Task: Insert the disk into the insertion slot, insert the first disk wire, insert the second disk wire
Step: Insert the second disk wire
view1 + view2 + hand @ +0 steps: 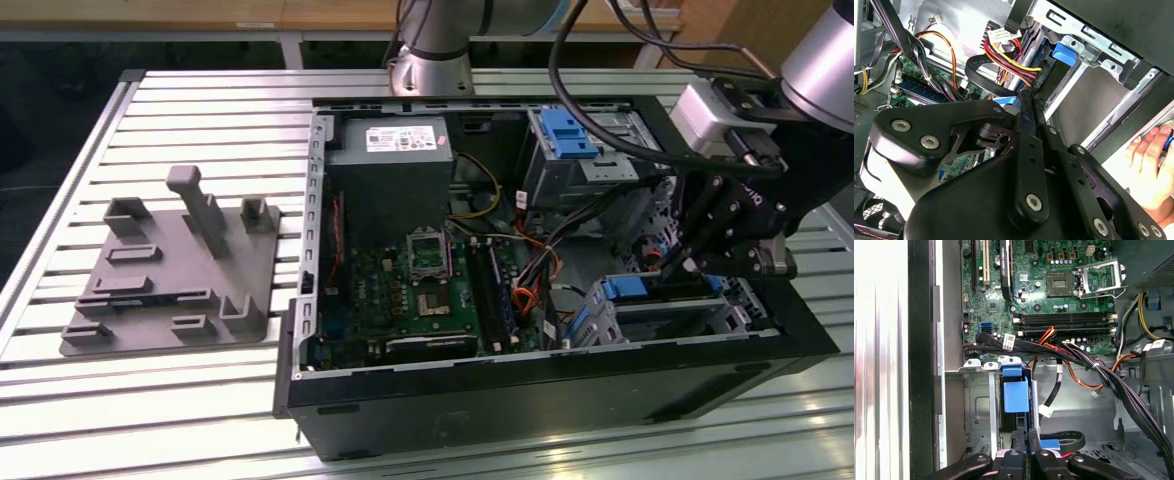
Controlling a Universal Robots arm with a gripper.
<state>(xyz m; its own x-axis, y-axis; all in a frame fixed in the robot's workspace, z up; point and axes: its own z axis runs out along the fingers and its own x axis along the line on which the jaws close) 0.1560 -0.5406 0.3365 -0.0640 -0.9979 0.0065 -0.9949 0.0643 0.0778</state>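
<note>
In the exterior view, an open black computer tower (534,400) is seen lying on a slatted metal table (200,100), with a grey moulded fixture plate (174,270) on the exterior view's left. The black robot gripper (694,255) is lowered into the case at the exterior view's right, just above the disk (661,297), a flat grey drive in a bright blue carrier, which appears seated in the insertion slot (597,318), a low silver sheet-metal bay. In the second wrist view, the fingers (1026,107) are drawn narrow, and the black plug of the second disk wire (1004,100), with red, yellow and black wires, appears pinched between them; a person's hand (1149,170) is seen outside the case. In the first wrist view, the plug (1051,443) is seen at the fingertips, near the orange and red wire bundle (1079,377). It is judged that the plug should be kept square to its socket and pressed gently, clear of that bundle.
</note>
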